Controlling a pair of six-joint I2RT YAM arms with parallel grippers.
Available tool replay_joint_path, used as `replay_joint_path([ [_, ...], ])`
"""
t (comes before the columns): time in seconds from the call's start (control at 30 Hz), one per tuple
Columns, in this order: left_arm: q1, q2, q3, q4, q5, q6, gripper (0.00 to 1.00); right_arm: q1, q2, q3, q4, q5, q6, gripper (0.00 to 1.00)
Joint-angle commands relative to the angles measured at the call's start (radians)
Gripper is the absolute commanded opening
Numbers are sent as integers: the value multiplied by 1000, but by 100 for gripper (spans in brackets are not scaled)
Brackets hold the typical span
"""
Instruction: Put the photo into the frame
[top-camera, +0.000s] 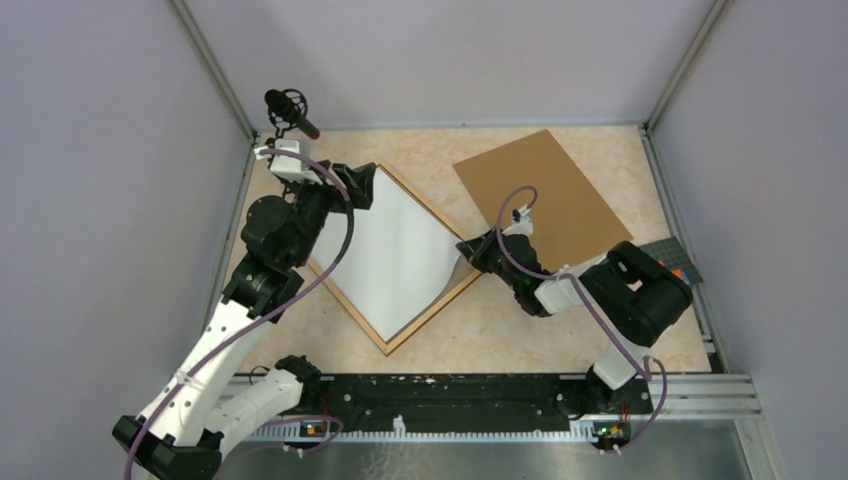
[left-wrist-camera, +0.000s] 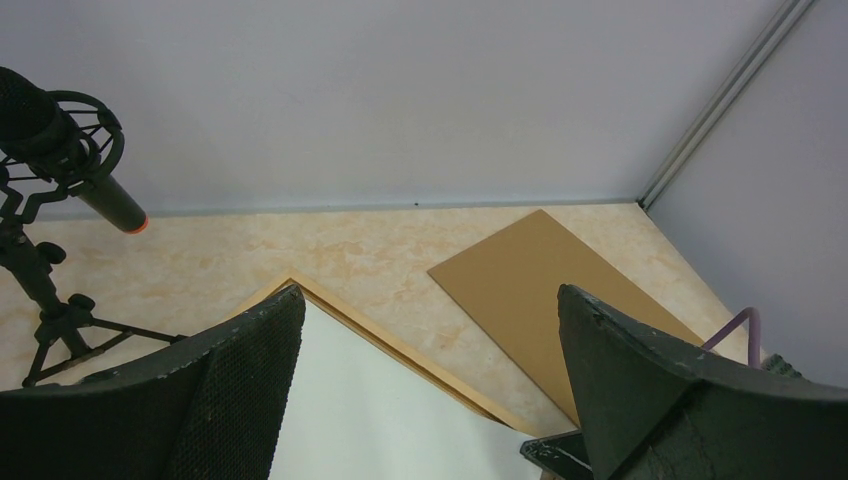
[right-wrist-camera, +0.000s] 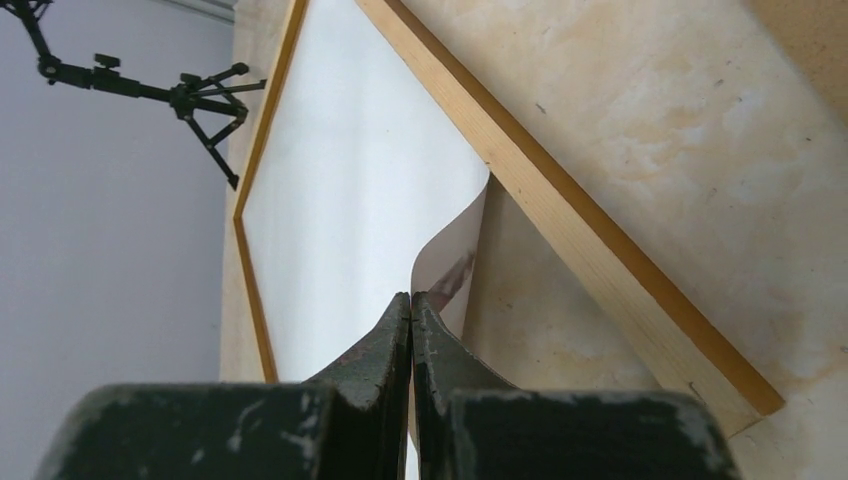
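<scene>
The photo lies white back up inside the light wood frame, which sits turned like a diamond on the table. My right gripper is shut on the photo's right corner, which is lifted and curled over the frame's edge. In the right wrist view the closed right gripper pinches the photo, its printed side showing on the curl, beside the frame. My left gripper hangs open over the frame's far corner. In the left wrist view the left gripper has the photo and the frame beneath it.
A plain brown backing board lies flat at the back right, also seen as the board in the left wrist view. A black microphone on a tripod stands at the back left corner. Grey walls close in three sides.
</scene>
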Motion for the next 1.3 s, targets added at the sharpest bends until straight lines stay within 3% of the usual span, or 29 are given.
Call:
replay_joint_path([
  [0.0,3,-1,-5,55,9,-9,99,26,-72,65,-164,89,-79,5],
  [0.17,4,0,-5,55,12,-10,99,41,-159,196,-561,189,-223,40],
  [0.27,2,3,-9,57,3,-5,99,40,-231,292,-805,221,-474,58],
  [0.37,2,6,-8,54,-3,-4,99,31,-343,358,-1099,392,-666,81],
  [0.5,2,-2,-8,58,37,-25,99,-17,-497,393,-1278,513,-911,97],
  [0.6,2,4,-10,58,49,-36,99,-105,-557,399,-1328,498,-976,98],
  [0.7,0,23,-22,66,61,-52,99,-190,-548,454,-1404,501,-908,99],
  [0.87,-22,131,-22,66,155,-118,99,-380,-460,519,-1378,132,-787,98],
  [0.93,-38,241,0,54,270,-141,99,-439,-409,507,-1281,-10,-808,97],
  [1.1,-65,595,191,-122,638,-227,99,-564,-224,650,-1221,-60,-780,96],
  [1.2,-88,751,246,-77,825,-362,99,-677,-136,694,-1177,-183,-701,95],
  [1.27,-133,824,249,15,862,-457,99,-739,-105,686,-1107,-256,-682,95],
])
